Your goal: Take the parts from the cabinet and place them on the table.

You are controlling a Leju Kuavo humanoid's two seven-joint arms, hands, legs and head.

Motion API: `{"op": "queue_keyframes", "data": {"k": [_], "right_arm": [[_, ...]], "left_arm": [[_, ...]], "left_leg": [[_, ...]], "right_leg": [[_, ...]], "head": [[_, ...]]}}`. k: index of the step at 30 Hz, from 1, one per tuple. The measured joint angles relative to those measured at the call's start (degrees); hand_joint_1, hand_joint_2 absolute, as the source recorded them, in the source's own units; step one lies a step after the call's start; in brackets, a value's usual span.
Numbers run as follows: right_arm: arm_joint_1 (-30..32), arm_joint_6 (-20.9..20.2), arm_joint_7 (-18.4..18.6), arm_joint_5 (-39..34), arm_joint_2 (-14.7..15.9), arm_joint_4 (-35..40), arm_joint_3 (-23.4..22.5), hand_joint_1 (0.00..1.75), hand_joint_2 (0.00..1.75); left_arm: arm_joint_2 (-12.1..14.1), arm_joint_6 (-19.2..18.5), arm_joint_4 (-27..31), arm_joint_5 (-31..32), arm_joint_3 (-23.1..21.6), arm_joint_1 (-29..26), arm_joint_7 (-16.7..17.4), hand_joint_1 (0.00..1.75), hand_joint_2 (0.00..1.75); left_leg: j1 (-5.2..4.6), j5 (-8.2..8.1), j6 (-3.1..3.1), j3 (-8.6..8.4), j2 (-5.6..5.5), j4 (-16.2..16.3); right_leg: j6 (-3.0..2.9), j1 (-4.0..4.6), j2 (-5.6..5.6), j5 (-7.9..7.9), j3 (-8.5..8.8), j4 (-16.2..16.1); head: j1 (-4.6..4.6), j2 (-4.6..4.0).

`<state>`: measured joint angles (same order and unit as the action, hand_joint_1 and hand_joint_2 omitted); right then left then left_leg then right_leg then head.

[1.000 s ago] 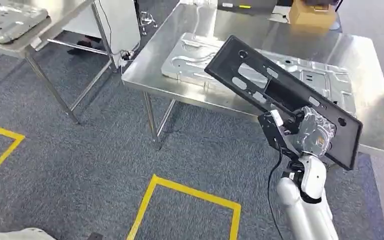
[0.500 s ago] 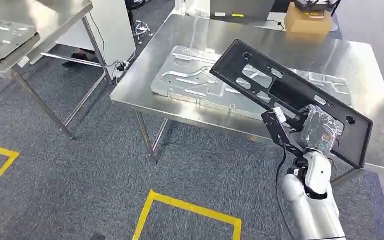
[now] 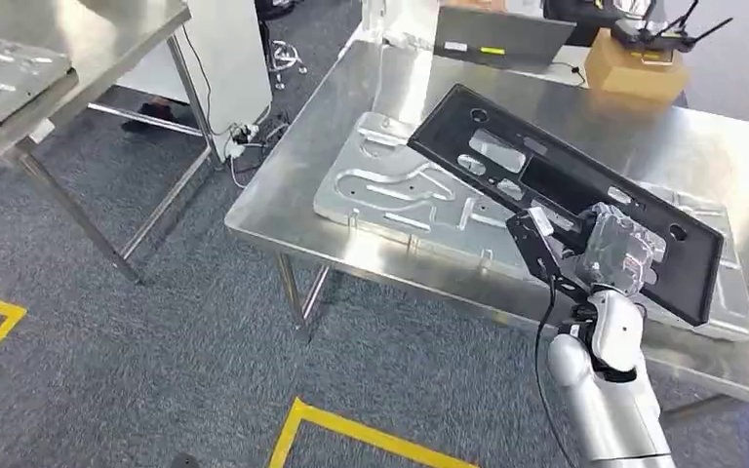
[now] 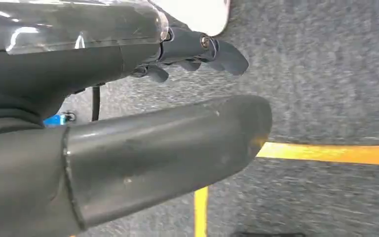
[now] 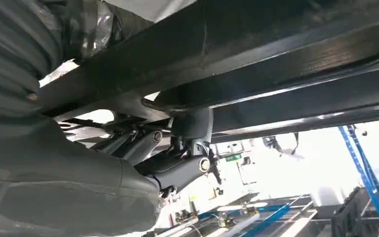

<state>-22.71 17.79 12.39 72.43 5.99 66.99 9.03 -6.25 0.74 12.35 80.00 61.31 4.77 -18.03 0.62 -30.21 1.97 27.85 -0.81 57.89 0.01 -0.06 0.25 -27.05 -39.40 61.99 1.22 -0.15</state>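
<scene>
1. Since a second ago your whole view has shifted, so the camera has moved: the steel table (image 3: 351,127) now sits nearer and more squarely ahead, and the black panel (image 3: 507,161) is held further over its top.
2. You have the black panel tilted in the air, its far end above the embossed metal sheet (image 3: 390,190) that lies flat on the table.
3. Your right hand (image 3: 616,255) grasps the panel near its lower edge; in the right wrist view the fingers (image 5: 177,170) curl under the dark bar.
4. Your left hand (image 4: 197,49) hangs over grey carpet and yellow floor tape (image 4: 325,153), fingers curled inward, holding nothing.
5. At the table's far edge stand a cardboard box (image 3: 634,68) and a laptop (image 3: 502,37).
6. A second steel table (image 3: 68,58) stands off to your left.
</scene>
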Motion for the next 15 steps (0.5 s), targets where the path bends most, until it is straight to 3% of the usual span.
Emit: {"op": "queue_keyframes", "data": {"k": [1,2,3,5,6,7,10,11,12,15], "right_arm": [[0.24,-0.72,0.00,-0.26,0.02,-0.28,0.02,1.75,1.75],[0.32,-1.61,-0.02,-0.65,0.11,-0.48,0.07,1.75,1.75],[0.49,-2.12,0.00,-0.87,0.15,-0.52,0.07,1.75,1.75],[0.33,-3.28,-0.42,-1.66,0.11,-0.55,0.11,1.75,1.75],[0.27,-4.13,-0.79,-2.01,-0.02,-0.57,0.24,1.75,1.75],[0.25,-5.11,-1.14,-2.58,-0.02,-0.59,0.41,1.75,1.75],[0.85,-6.71,-2.03,-3.87,-0.07,-1.40,1.33,1.75,1.75],[1.26,-6.97,-2.21,-4.15,-0.09,-1.73,1.68,1.75,1.75],[1.61,-7.15,-2.30,-4.26,-0.11,-2.01,1.92,1.75,1.75],[1.85,-7.67,-2.45,-4.63,-0.11,-2.86,2.41,1.75,1.75]], "left_arm": [[-0.44,-0.07,-0.27,-0.04,0.00,0.10,-0.04,0.00,0.00],[-0.35,-0.07,-0.26,-0.04,0.00,0.27,-0.20,0.00,0.00],[-0.33,-0.04,-0.26,-0.07,0.02,0.30,-0.22,0.00,0.00],[-0.22,-0.04,-0.26,-0.31,0.02,0.34,-0.52,0.00,0.00],[-0.07,-0.07,-0.26,-0.44,0.02,0.46,-0.70,0.00,0.00],[-0.15,-0.07,-0.26,-0.48,0.02,0.64,-0.87,0.00,0.00],[0.07,-0.07,-0.26,-0.57,0.02,0.58,-0.94,0.00,0.00],[0.15,-0.07,-0.26,-0.57,0.02,0.46,-0.94,0.00,0.00],[0.17,-0.07,-0.26,-0.57,0.02,0.35,-0.94,0.00,0.00],[0.20,-0.07,-0.26,-0.57,0.02,0.35,-1.03,0.00,0.00]], "left_leg": [[-0.05,-0.68,-0.26,-1.10,-0.05,0.56],[-0.12,-1.43,-0.86,-1.31,-0.62,0.42],[-0.14,-2.12,-1.00,-1.75,-0.56,-0.18],[-0.42,-1.33,-1.57,-2.62,-0.56,0.73],[-0.17,-1.76,-1.65,-2.17,-0.26,1.95],[-0.18,-2.50,-1.86,-0.76,0.08,4.60],[0.01,-8.77,-2.62,6.07,0.37,15.18],[0.01,-9.00,-2.76,7.96,0.37,16.94],[0.02,-7.43,-2.86,8.39,0.37,15.94],[0.06,2.55,-2.79,4.74,0.40,2.77]], "right_leg": [[-0.79,0.73,0.36,4.90,-0.63,-1.82],[-1.08,1.03,1.03,5.20,-0.21,-1.95],[-1.03,1.08,0.88,5.42,0.31,-1.94],[-1.40,0.66,0.76,5.11,1.45,-2.80],[-1.54,0.41,0.71,5.06,2.10,-3.44],[-1.98,0.30,0.67,4.79,2.45,-3.66],[-2.39,0.28,0.58,4.13,2.75,-3.63],[-2.37,0.26,0.62,3.85,2.87,-3.52],[-2.30,0.22,0.65,3.58,3.10,-3.43],[-1.71,0.04,0.66,2.65,3.99,-2.99]], "head": [[-0.21,0.00],[0.09,0.00],[0.07,0.00],[0.02,0.00],[0.04,0.00],[0.00,0.00],[-0.02,0.00],[-0.02,0.00],[-0.02,0.00],[-0.02,0.00]]}}
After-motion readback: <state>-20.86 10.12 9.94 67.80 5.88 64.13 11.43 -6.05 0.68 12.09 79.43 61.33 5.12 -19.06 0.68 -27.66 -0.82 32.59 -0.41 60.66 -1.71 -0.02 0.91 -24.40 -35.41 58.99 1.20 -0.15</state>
